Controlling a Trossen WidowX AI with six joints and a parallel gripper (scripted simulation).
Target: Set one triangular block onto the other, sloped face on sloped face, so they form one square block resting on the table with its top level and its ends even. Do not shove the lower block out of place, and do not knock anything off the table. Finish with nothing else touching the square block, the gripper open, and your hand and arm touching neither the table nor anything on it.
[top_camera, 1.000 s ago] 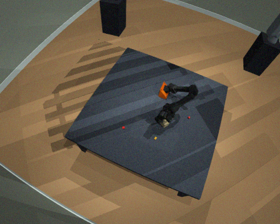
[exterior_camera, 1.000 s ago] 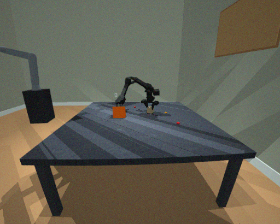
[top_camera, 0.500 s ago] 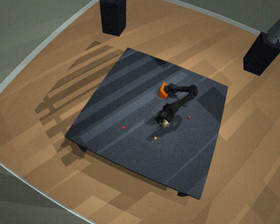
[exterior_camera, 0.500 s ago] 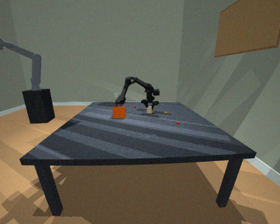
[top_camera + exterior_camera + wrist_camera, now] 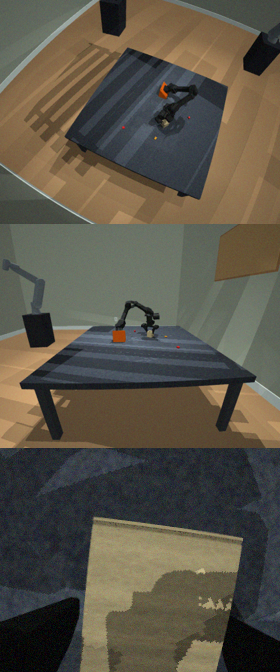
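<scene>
The two pale tan triangular blocks show together as one squarish block (image 5: 165, 124) (image 5: 150, 334) (image 5: 125, 558) on the table. In the wrist view its top looks flat, with a thin strip and dark line along the far edge; the sloped faces are hidden. My gripper (image 5: 162, 121) (image 5: 150, 330) (image 5: 151, 617) points down over it and is open, one finger on each side. The wrist view shows a gap between the left finger and the block. The right finger is very close to the block's side; I cannot tell whether they touch.
An orange box (image 5: 163, 91) (image 5: 119, 336) stands beside the arm's base. Small red pieces lie on the table, one (image 5: 123, 127) (image 5: 178, 347) to one side and one (image 5: 188, 117) (image 5: 134, 331) on the other. A small yellow-orange piece (image 5: 155, 138) (image 5: 165, 336) lies near the block.
</scene>
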